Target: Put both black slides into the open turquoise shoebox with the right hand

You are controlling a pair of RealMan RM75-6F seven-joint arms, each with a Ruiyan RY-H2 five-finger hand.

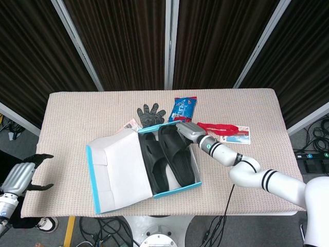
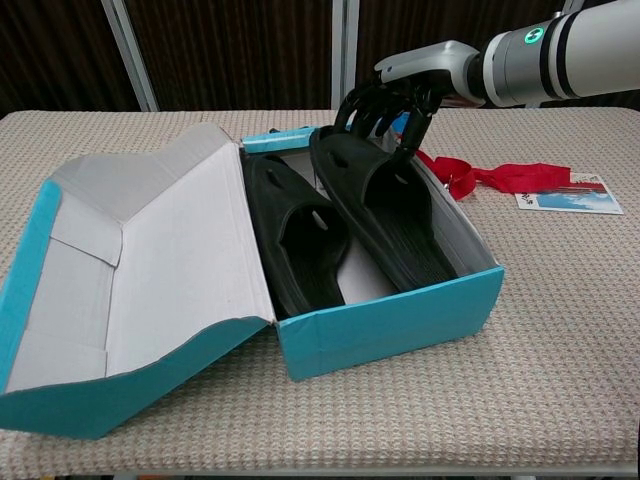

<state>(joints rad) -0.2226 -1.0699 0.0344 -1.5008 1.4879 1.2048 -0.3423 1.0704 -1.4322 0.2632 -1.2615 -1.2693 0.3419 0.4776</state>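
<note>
The desk (image 2: 560, 330) wears a coarse, woven beige cloth. The shoebox (image 2: 390, 325) is matt cardboard, turquoise outside, plain white within. Both black slides (image 2: 345, 225) look like soft matt rubber. The right hand (image 2: 400, 95) has a smooth silvery shell with dark fingers (image 2: 352, 103).
</note>
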